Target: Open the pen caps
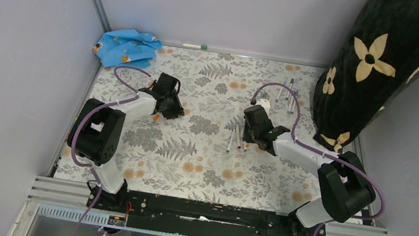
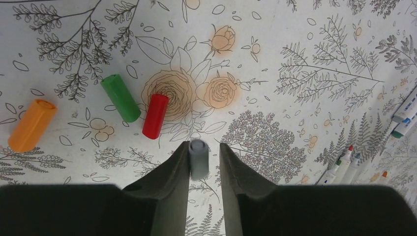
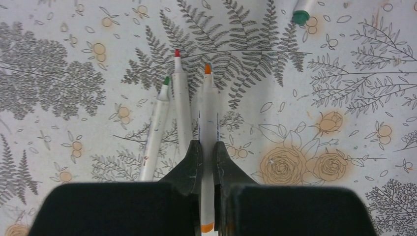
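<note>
A: Left pincer (image 2: 204, 147), what did you log?
B: Narrowly parted, not clamping. The grey cap (image 2: 198, 160) sat between the fingers, against one of them, with a slit showing on the other side.

A: Other caps?
B: Three were loose on the floral counter (image 2: 295, 39) beyond it. The red cap (image 2: 155, 116) was nearest. The green cap (image 2: 120, 98) lay just beside the red one, not touching. The orange cap (image 2: 32, 125) was off to the side, well apart. All were lying flat.

A: Right pincer (image 3: 207, 145)?
B: Closed on the orange-tipped pen (image 3: 208, 103). The barrel ran straight between the fingers, bare tip pointing away. Couldn't tell if it was lifted or on the counter.

A: Neighbours?
B: The red-tipped pen (image 3: 181, 98) was just beside it, parallel. The green-tipped pen (image 3: 157, 132) was angled, its tip reaching the red one's barrel. Both were uncapped.

A: Overhead?
B: Arms well apart, left pincer mid-left, right pincer right of centre. More pens (image 1: 285, 95) lay farther back. A blue cloth (image 1: 127, 46) was in the far left corner and a black flower-print cushion (image 1: 384, 63) at far right.
</note>
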`<action>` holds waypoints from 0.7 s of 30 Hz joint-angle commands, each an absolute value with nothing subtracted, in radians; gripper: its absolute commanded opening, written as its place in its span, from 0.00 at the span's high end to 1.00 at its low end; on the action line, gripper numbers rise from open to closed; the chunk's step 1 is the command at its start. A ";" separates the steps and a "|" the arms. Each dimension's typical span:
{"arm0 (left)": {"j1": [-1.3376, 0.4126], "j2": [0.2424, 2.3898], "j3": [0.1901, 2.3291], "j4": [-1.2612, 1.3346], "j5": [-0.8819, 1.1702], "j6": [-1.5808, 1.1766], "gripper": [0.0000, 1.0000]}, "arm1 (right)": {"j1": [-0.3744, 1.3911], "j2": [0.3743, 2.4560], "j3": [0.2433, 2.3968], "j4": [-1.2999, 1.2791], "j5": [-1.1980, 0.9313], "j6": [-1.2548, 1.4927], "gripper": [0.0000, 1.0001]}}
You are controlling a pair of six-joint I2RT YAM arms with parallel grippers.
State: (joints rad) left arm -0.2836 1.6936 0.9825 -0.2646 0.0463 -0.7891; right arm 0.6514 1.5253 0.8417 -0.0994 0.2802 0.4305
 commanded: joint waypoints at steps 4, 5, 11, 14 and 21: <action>-0.296 1.704 0.963 -0.257 0.015 -0.777 0.60 | 0.613 1.554 0.832 -0.110 0.320 0.419 1.00; -0.297 1.702 0.962 -0.255 0.017 -0.779 0.58 | 0.612 1.557 0.829 -0.111 0.320 0.418 1.00; -0.304 1.673 0.966 -0.255 0.028 -0.791 0.55 | 0.603 1.600 0.837 -0.119 0.316 0.405 0.95; -0.307 1.645 0.968 -0.256 0.036 -0.797 0.54 | 0.599 1.621 0.842 -0.115 0.319 0.400 0.91; -0.308 1.604 0.977 -0.259 0.047 -0.799 0.54 | 0.590 1.659 0.850 -0.105 0.311 0.389 0.77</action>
